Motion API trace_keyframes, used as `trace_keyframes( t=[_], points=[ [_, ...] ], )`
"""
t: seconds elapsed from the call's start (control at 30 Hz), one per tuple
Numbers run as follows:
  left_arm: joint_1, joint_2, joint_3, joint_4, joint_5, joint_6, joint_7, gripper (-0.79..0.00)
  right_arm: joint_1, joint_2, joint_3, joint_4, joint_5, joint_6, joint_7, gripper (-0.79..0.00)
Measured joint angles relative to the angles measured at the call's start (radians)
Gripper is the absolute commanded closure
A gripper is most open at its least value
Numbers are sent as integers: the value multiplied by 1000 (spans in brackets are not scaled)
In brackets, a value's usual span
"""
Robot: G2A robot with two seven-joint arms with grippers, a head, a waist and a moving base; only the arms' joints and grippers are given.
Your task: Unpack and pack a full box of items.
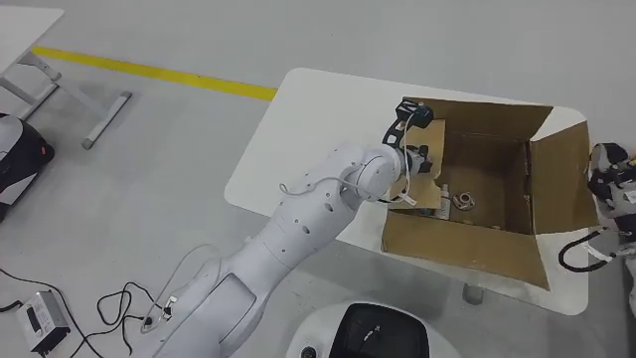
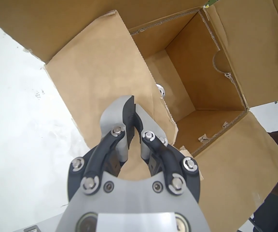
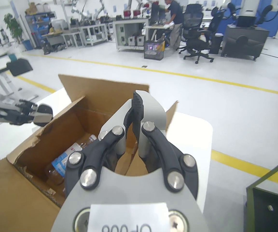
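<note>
Left wrist view: box (image 2: 98, 73) flap right beneath closed left claw (image 2: 132, 106)

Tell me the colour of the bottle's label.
The label is blue and white, seen best in the right wrist view.

Beyond the far-left corner of my white rounded table (image 1: 298, 139), a yellow tape stripe (image 1: 149, 72) crosses the grey floor (image 1: 248, 20), passing a second white table on grey metal legs (image 1: 25, 30).

Left hand (image 2: 132, 105) fully closed; right hand (image 3: 137, 100) fully closed too
</note>
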Motion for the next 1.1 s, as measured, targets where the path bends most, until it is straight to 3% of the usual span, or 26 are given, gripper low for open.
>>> trace_keyframes(
  t=[0.17,0.33,0.73,1.07,1.1],
  points=[
    [0,-4,0,28,-25,-12,-3,0,-55,8,120,17,32,51,3,0],
    [-11,-11,11,60,-40,-24,6,0,-59,4,145,98,125,74,32,0],
    [-39,-27,33,155,-58,-31,16,0,107,-21,-100,219,55,-43,144,0],
    [-17,-16,-19,110,-50,-2,8,0,140,-30,-215,202,-60,-123,188,0],
    [-12,-14,-26,100,-47,1,5,-62,143,-31,-222,206,-66,-125,200,0]
  ],
)
